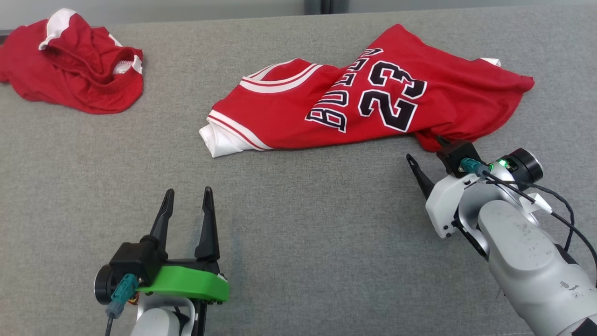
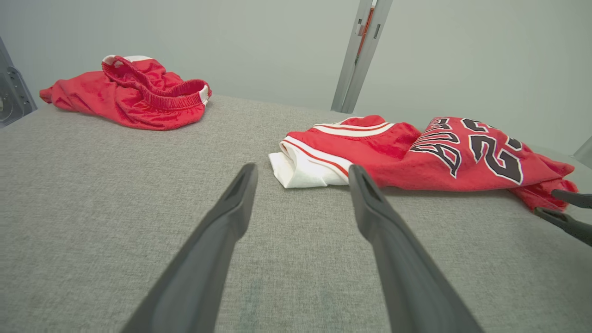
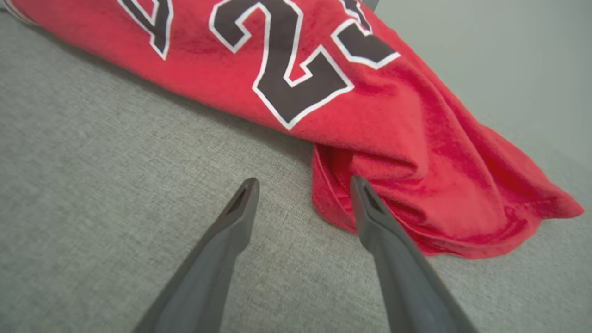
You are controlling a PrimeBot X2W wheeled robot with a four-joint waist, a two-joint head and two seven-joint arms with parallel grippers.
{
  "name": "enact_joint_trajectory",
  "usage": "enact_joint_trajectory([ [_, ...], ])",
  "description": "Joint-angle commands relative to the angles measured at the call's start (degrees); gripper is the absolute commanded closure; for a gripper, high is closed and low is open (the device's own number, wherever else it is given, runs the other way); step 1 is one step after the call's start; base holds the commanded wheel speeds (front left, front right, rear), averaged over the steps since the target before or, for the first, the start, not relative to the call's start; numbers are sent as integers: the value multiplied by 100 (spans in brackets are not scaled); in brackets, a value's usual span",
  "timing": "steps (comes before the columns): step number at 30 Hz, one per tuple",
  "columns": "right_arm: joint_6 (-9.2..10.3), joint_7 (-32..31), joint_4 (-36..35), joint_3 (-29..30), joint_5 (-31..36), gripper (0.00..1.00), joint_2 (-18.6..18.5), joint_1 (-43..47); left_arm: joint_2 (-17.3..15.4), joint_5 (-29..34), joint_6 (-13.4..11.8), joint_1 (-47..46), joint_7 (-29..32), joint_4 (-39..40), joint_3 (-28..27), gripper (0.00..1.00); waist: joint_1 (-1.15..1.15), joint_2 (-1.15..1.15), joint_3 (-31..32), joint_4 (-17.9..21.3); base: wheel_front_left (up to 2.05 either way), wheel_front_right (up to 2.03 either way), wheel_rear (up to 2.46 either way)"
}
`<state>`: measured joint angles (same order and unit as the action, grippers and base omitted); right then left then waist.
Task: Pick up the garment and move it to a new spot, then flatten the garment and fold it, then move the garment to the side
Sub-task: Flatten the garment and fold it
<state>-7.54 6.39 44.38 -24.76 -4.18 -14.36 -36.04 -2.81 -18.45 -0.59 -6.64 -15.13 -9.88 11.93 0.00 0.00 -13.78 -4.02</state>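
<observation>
The garment is a red jersey [image 1: 354, 102] with white trim and a black number 23, lying loosely folded and rumpled across the grey table's middle. It also appears in the left wrist view [image 2: 416, 152] and the right wrist view [image 3: 370, 106]. My right gripper [image 1: 426, 149] stands open at the jersey's near right hem. In its own view [image 3: 304, 185], one finger [image 3: 370, 217] overlaps the hem's edge and the other lies over bare table. My left gripper [image 1: 188, 191] is open near the front left, well short of the jersey's white collar end [image 2: 300, 171], with nothing between its fingers.
A second red garment with a white waistband [image 1: 74, 65] lies bunched at the table's far left corner [image 2: 134, 92]. The grey fabric table [image 1: 298, 210] stretches wide in front of the jersey. A pale wall with a metal post [image 2: 360, 51] stands behind the table.
</observation>
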Motion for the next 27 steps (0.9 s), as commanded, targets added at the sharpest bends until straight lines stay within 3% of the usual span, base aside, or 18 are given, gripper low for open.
enact_joint_trajectory([
  [1, 10, -54, 14, -22, -11, 0, -77, -25, -15, -45, -37, -66, -3, 12, -3, 0, 0, 0, -72, -92, 0, 0, 0],
  [12, 10, -363, 744, 245, 309, 0, -16, -346, -15, -80, -35, -121, -3, 1, -2, 0, 0, 0, -156, -233, 0, 0, 0],
  [13, 10, -359, 829, 257, 303, 40, 5, -367, -15, -80, -41, -129, -3, -4, 1, 0, 0, 0, -160, -235, 0, 0, 0],
  [14, 10, -340, 891, 271, 299, 61, 23, -387, -15, -80, -44, -134, -3, -8, 2, 0, 0, 0, -162, -235, 0, 0, 0],
  [15, 10, -310, 955, 279, 304, 89, 44, -417, -15, -79, -45, -139, -3, -10, -1, 0, 0, 0, -166, -230, 0, 0, 0],
  [16, 10, -255, 980, 296, 293, 100, 57, -439, -15, -77, -47, -140, -3, -11, -7, 0, 0, 0, -168, -223, 0, 0, 0],
  [22, 10, 307, 852, 448, 280, 100, 93, -402, -15, -38, -47, -43, -3, -22, -76, 0, 0, 0, -89, -87, 0, 0, 0],
  [27, 10, 629, 215, 728, 349, 100, -71, 39, -15, 3, -62, 62, -3, -5, -137, 0, 0, 0, 29, 95, 0, 0, 0],
])
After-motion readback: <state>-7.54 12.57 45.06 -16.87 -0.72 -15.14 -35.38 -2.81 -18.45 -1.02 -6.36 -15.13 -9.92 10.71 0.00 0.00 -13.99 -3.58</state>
